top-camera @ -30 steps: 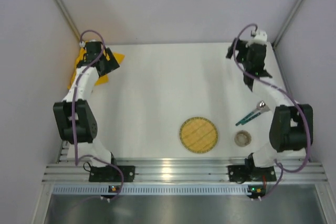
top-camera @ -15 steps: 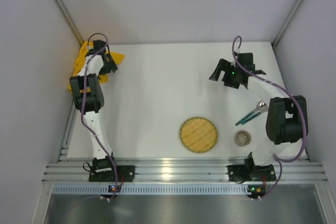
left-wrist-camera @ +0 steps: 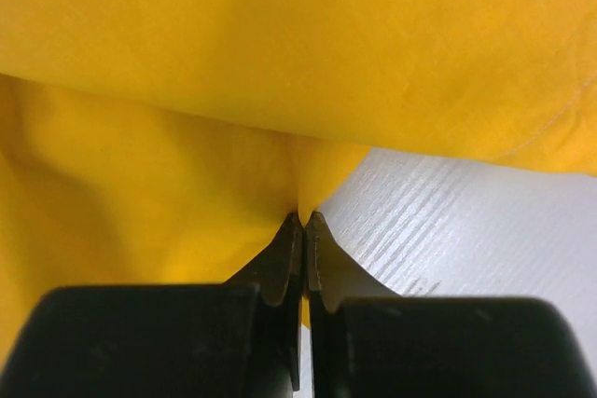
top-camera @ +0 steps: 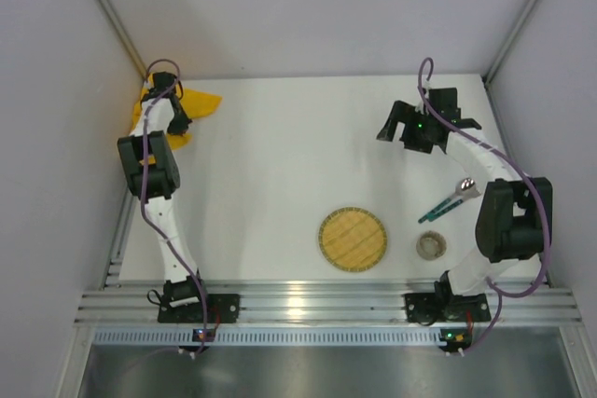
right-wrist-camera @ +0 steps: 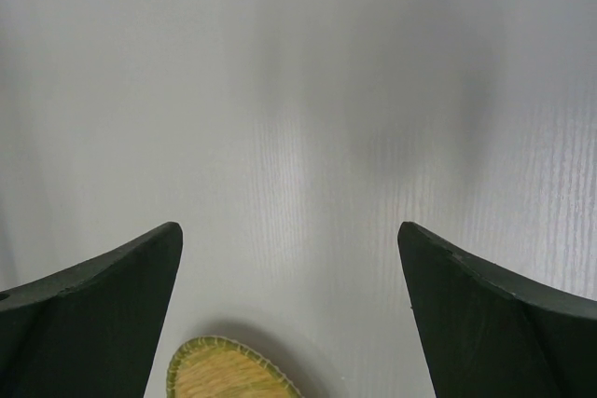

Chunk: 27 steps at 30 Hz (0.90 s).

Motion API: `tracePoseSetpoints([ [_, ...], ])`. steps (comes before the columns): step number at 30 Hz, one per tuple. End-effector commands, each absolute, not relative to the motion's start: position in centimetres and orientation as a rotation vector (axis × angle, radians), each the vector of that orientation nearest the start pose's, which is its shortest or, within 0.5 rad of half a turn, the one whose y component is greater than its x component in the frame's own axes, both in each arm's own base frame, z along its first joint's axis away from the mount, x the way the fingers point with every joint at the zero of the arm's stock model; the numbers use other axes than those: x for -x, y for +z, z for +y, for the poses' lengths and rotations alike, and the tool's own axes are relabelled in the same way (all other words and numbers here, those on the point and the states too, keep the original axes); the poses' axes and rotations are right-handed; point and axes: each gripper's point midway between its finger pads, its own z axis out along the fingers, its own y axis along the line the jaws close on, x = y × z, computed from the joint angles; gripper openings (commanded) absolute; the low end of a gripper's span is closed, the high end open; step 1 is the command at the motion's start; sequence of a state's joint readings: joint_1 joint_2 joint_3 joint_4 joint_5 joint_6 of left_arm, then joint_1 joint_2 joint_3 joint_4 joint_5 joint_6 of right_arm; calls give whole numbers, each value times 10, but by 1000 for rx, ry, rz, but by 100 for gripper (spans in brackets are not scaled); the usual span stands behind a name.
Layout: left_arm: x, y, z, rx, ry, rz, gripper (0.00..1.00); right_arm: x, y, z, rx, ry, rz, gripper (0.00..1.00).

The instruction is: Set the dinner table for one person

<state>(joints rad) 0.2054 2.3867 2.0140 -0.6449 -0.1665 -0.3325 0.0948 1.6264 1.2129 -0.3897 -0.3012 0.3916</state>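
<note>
Our left tool (left-wrist-camera: 303, 221) is pressed together on a fold of the yellow cloth (left-wrist-camera: 280, 44), no gap showing between its fingers. The cloth lies bunched in the far-left corner of the tabletop (top-camera: 280, 156), hard by the left wall, with one point of it sticking out to the right. From that grip, the bare middle of the tabletop lies to the right and toward the arm bases, so we judge the pull must run that way. The left arm is on the cloth; our right tool (right-wrist-camera: 289, 230) hangs wide apart and empty over the far right, well away. The round mat (top-camera: 353, 240), utensil (top-camera: 448, 202) and cup (top-camera: 430, 246) sit near the right base.
</note>
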Motion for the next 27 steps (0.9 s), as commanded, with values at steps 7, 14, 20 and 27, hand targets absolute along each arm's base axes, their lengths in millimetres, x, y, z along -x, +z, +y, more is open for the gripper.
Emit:
tracePoseSetpoints([
  [7, -540, 44, -7, 394, -147, 2612, 0, -401, 149, 98, -206, 554, 2396, 100],
  [14, -531, 115, -213, 13, -376, 2498, 1, -381, 159, 90, -210, 510, 2381, 100],
  [20, -477, 157, -356, -119, -840, 2423, 98, -364, 169, 84, -200, 479, 2373, 100],
  [27, -461, 211, -324, -80, -696, 2332, 98, -355, 181, 97, -161, 560, 2352, 100],
])
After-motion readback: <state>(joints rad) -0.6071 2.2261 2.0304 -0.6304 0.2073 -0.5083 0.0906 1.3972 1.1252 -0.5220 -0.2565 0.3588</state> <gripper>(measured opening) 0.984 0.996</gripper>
